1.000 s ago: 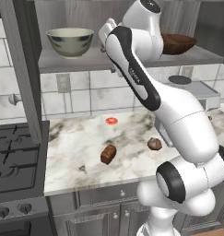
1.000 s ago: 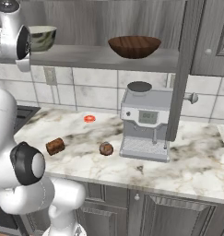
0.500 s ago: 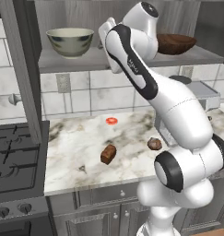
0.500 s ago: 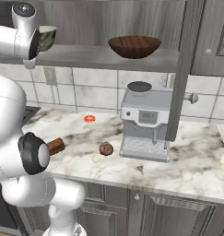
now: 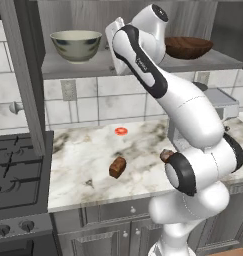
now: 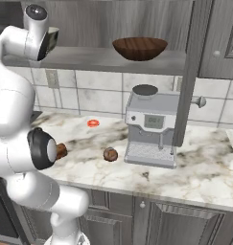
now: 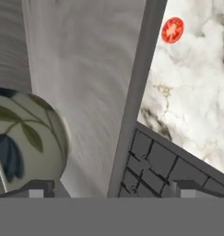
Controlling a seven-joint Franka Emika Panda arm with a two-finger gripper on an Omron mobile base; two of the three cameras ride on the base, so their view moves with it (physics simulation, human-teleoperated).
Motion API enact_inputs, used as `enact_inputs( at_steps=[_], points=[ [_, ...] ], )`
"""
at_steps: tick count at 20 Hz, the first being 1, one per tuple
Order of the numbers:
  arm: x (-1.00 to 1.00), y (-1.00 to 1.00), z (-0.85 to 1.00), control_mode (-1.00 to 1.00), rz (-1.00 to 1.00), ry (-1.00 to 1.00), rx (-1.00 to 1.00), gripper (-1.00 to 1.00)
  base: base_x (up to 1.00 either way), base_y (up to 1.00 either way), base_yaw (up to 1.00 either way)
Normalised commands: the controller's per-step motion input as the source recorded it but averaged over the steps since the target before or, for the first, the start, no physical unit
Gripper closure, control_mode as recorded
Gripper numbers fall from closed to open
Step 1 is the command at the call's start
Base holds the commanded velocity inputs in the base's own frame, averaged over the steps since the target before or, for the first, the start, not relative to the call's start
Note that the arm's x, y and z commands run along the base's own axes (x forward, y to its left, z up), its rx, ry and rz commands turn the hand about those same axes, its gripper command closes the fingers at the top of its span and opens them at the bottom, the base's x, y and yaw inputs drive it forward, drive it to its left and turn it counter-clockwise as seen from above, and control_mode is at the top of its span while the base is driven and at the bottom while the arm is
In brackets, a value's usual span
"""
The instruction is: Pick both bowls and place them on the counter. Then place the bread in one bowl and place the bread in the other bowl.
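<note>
Cream ceramic bowl (image 5: 76, 45) sits upright on the grey wall shelf (image 5: 88, 67), just to the left of the gripper (image 7: 109, 188) in left base view; in hand view its leaf-and-blue-flower side (image 7: 26, 138) fills the lower left, close to the left fingertip (image 7: 37, 189) but not betw. the tips. Fingertips spread wide, nothing betw. them; shelf board below them.

Dark wooden bowl (image 6: 139, 48) on same shelf, on the far side of the hand from the cream one, partly behind the arm in left base view (image 5: 190, 47).

Below the gripper: marble counter (image 5: 88, 155). On it a brick-shaped brown bread piece (image 5: 117, 167) and a rounder brown bread piece (image 6: 110, 154), the two apart; the rounder one near the espresso machine (image 6: 151, 125). Small red tomato slice (image 7: 172, 30) on counter nearer the tiled wall, upper right in hand view. Stove grate (image 7: 155, 166) shows just ahead of the tips in hand view; stove (image 5: 15, 175) left of counter.
</note>
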Motion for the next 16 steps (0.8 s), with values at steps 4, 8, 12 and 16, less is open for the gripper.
enact_inputs(
  at_steps=[4, 8, 12, 16],
  points=[
    [0.36, 0.13, 0.06, -1.00, 0.00, 0.00, 0.05, -1.00, 0.00, 0.00, 0.00],
    [0.37, 0.16, 0.14, -1.00, 0.01, 0.00, 0.03, -1.00, 0.00, 0.00, 0.00],
    [0.27, 0.15, 0.23, -1.00, 0.02, 0.00, 0.04, -1.00, 0.00, 0.00, 0.00],
    [0.18, 0.18, 0.25, -1.00, 0.01, 0.00, 0.04, -1.00, 0.00, 0.00, 0.00]
  ],
)
